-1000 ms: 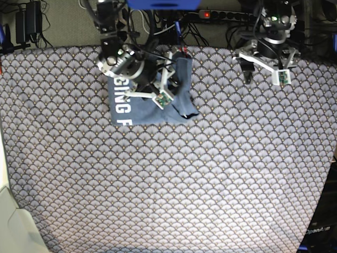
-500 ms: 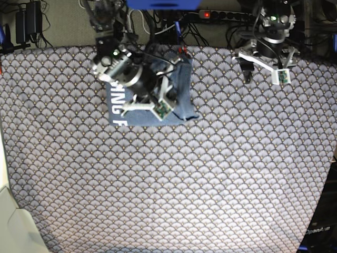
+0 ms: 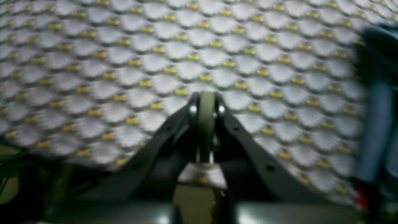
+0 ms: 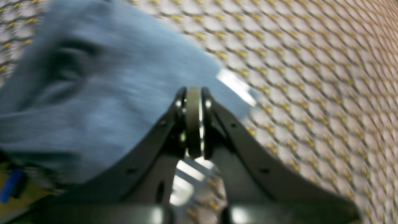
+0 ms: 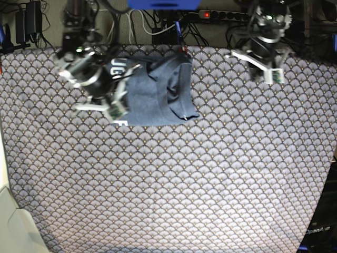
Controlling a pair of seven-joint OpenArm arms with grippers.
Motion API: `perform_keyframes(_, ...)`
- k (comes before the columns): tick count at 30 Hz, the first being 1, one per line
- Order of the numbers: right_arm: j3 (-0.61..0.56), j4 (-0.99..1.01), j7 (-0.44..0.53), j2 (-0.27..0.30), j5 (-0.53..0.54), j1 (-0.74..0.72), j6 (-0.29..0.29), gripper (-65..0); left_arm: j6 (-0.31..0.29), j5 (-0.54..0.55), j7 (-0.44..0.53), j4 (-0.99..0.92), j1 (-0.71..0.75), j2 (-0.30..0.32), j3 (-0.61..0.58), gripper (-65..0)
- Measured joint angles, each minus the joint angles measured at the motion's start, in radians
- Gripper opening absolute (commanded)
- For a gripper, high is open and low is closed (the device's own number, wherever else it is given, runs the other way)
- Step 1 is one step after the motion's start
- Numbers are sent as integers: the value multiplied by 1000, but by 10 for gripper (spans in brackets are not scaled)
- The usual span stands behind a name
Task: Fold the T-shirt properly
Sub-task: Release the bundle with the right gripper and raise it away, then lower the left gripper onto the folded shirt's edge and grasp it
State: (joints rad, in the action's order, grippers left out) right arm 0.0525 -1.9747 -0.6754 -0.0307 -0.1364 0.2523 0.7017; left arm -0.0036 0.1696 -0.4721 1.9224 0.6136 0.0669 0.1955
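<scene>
Beside T-shirt (image 5: pixel 158 97): right gripper (image 5: pixel 113 105) fingers together, empty | left gripper (image 5: pixel 263 74) well apart, fingers together | step: fold finished, retreating | next: check neatness.

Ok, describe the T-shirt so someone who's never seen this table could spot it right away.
Look at the far edge of the scallop-patterned tablecloth, just left of centre in the base view, beside the right gripper. There lies the T-shirt, a slate-blue bundle folded into a rough rectangle. It is the only plain blue cloth on the patterned cover, with bits of white block lettering at its left edge.
</scene>
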Motion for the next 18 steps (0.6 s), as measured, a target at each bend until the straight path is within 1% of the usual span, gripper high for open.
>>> perform_keyframes(3,98,1,-1,1,-8,-6,-1,-650,2,-2,-4,0,17,8,-77,-647)
perform_keyframes(8,180,4,6,0,-6,-33,-1,-650,0,-5,-3,-5,11,8,-175,-647)
perform_keyframes(10,190,6,5,1,-6,-32,-1,-650,3,-6,-3,-5,11,11,-203,-647)
perform_keyframes(12,190,29,2,12,-1,-43,0,-650,4,-8,-64,-8,0,12,-232,-647)
perform_keyframes(14,194,47,3,20,-6,-55,0,-650,2,-8,-177,-15,-26,12,-247,-647)
perform_keyframes(15,195,48,3,24,-6,-55,0,-650,-1,-8,-213,-16,-42,13,-250,-647)
perform_keyframes(16,193,51,6,35,-4,-55,0,-650,0,-8,-248,-16,-61,13,-250,-647)
perform_keyframes(18,196,53,4,40,-6,-54,0,-650,1,-8,-288,-15,-80,13,-247,-647)
